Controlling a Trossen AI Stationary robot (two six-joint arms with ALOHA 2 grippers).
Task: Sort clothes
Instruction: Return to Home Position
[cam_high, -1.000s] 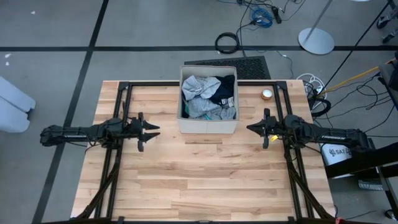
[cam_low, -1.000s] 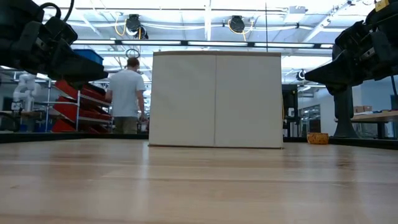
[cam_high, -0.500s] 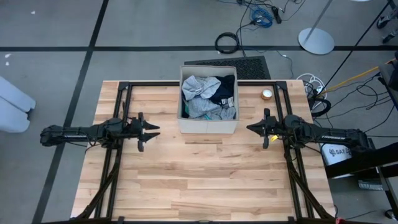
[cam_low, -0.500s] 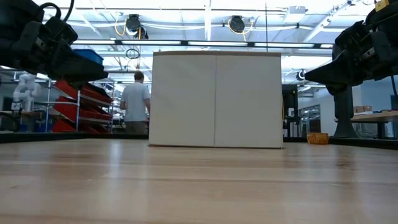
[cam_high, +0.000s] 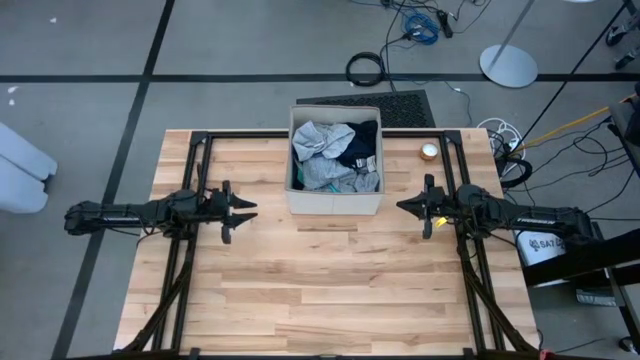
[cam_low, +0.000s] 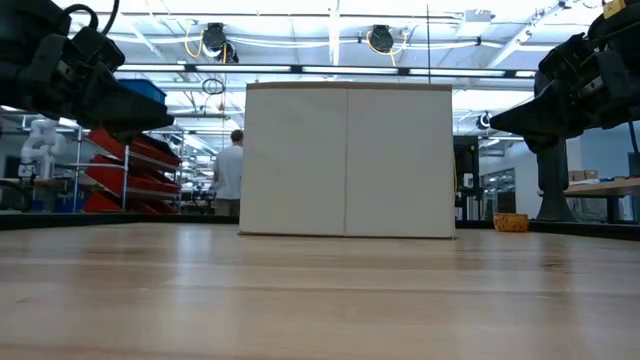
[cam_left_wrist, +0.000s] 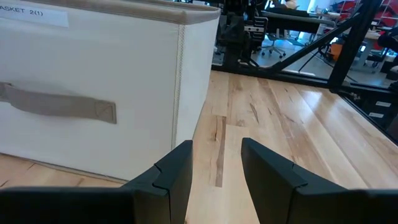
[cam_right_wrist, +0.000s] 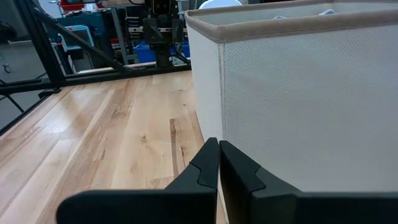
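The clothes (cam_high: 335, 156), a heap of grey, white, navy and turquoise fabric, lie inside the beige square fabric box (cam_high: 334, 203) at the table's far middle. My left gripper (cam_high: 247, 211) hovers left of the box, open, with nothing between its fingers (cam_left_wrist: 214, 163). My right gripper (cam_high: 402, 206) hovers right of the box, shut and holding nothing (cam_right_wrist: 218, 149). In the low view the box wall (cam_low: 347, 160) hides the clothes.
A small roll of tape (cam_high: 429, 152) lies on the table right of the box, near the far edge. Bare wooden tabletop (cam_high: 330, 290) stretches in front of the box. A person (cam_low: 230, 172) stands in the room beyond the table.
Both arms have kept still. The person in the room behind the table has walked toward the right and now stands partly behind the box.
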